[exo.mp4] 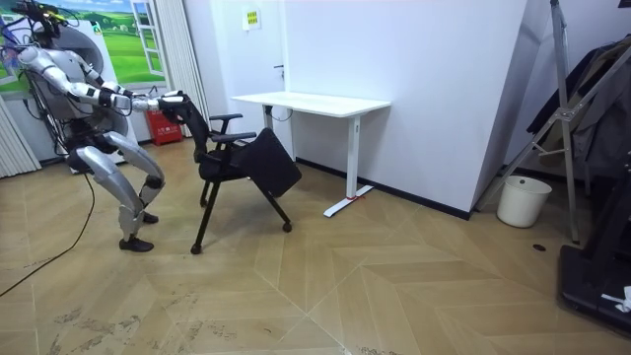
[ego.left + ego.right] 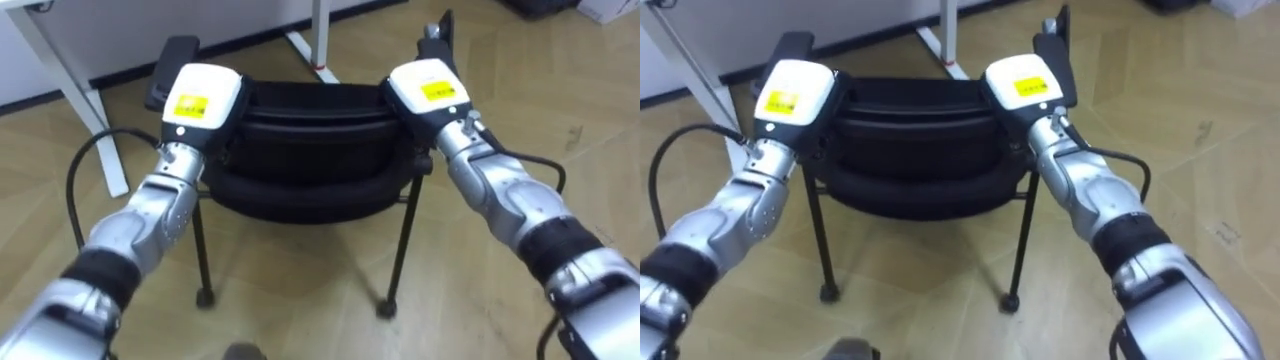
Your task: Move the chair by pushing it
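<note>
Wood parquet floor (image 1: 394, 296), white walls (image 1: 424, 89); one white desk (image 1: 315, 102), one white bin (image 1: 523, 200) well apart; one black chair (image 2: 300, 150) between robot and desk; left hand (image 2: 205, 95) and right hand (image 2: 428, 88) at its backrest top, fingers hidden, grip impossible to tell.

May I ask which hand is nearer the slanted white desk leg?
Left. The left hand rests on the chair back at the end toward the desk leg; the right hand at the opposite end.

Black chair (image 2: 300, 150). White left hand (image 2: 203, 97) and white right hand (image 2: 428, 85), yellow patch on each. White desk (image 1: 311, 102). Light brown floor (image 1: 394, 286), zigzag planks. Maybe a red can (image 1: 158, 126).
</note>
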### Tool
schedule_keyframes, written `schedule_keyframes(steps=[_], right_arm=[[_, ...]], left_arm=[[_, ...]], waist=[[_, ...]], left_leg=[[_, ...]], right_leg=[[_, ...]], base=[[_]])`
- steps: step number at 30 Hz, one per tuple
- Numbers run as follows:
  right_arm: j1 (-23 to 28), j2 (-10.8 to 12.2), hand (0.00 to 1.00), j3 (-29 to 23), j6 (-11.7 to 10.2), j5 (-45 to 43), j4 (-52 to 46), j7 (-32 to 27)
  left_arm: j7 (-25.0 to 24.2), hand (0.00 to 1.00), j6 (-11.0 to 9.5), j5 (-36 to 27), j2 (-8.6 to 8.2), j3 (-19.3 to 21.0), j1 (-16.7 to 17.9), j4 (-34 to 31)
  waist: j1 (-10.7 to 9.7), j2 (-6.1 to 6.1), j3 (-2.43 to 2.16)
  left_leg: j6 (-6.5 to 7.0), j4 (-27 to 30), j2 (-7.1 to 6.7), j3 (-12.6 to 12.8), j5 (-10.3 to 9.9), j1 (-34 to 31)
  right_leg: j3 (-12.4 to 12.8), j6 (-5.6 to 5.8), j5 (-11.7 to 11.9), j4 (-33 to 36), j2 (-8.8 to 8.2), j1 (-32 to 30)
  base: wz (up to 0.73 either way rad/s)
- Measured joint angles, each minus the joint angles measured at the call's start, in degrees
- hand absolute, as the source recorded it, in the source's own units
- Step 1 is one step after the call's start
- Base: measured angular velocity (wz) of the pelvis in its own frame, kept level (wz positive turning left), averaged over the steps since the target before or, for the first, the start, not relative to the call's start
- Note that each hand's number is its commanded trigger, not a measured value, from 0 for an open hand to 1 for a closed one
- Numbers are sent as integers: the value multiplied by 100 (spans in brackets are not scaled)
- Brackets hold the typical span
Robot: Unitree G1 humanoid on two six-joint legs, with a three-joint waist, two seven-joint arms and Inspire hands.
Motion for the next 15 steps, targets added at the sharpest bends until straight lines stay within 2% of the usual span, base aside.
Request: schedule_keyframes(steps=[1, 2, 3, 5, 8, 9, 11, 13, 14, 15], right_arm=[[-1, -7, 100, 4, -14, 2, 1, 0], [0, -89, 100, 21, -42, 2, -2, -16], [0, -129, 100, 56, -55, 3, -36, -22], [9, -186, 100, 117, -57, 4, -83, -26], [15, -268, 100, 127, -60, -10, -173, -76], [18, -311, 100, 126, -60, -10, -177, -107], [7, -320, 100, 123, -53, -5, -177, -155], [-38, -294, 100, 102, -35, 18, -159, -192], [-37, -280, 100, 97, -35, 29, -153, -204], [-37, -254, 100, 60, -36, 31, -82, -217]], left_arm=[[-2, 100, 6, -55, -23, -21, 4, 1], [-2, 100, 32, -176, -66, -88, 13, 1], [-3, 100, 43, -204, -106, -99, 26, -10], [-2, 100, 49, -221, -137, -98, 83, -43], [23, 100, 48, -257, -156, -94, 98, -102], [35, 100, 47, -257, -147, -92, 96, -120], [38, 100, 48, -252, -147, -93, 49, -120], [15, 100, 51, -251, -129, -93, -53, -106], [-8, 100, 54, -249, -126, -94, -74, -117], [-35, 100, 57, -228, -99, -95, -88, -142]], waist=[[-6, 15, 9], [13, 76, 29], [41, 112, 32], [34, 139, 28], [9, 131, 21], [28, 115, 18], [28, 70, 33], [40, 9, 59], [43, -8, 61], [53, -58, 43]], left_leg=[[9, 0, -93, 29, -34, -43], [109, -69, -203, 118, -103, -126], [110, -310, -311, 193, -217, -165], [82, -763, -464, 363, -304, -220], [78, -1798, -596, 505, -407, -160], [47, -2016, -581, 629, -479, -52], [104, -2232, -597, 769, -548, 37], [126, -2340, -678, 717, -559, 18], [127, -2345, -683, 713, -559, 3], [128, -2353, -683, 713, -558, -12]], right_leg=[[-2, 7, -32, 25, -36, 26], [-2, 20, -64, 27, -58, 84], [4, 29, -86, 26, -104, 126], [4, 90, -125, 26, -178, 160], [-18, 162, -153, 27, -271, 180], [-12, 187, -154, 18, -300, 183], [-14, 253, -161, 2, -345, 169], [-78, 289, -176, -16, -406, 136], [-94, 306, -184, -29, -404, 136], [-111, 316, -190, -50, -404, 137]], base=[[14], [0], [0], [11], [12], [9], [13], [19], [22], [11]])
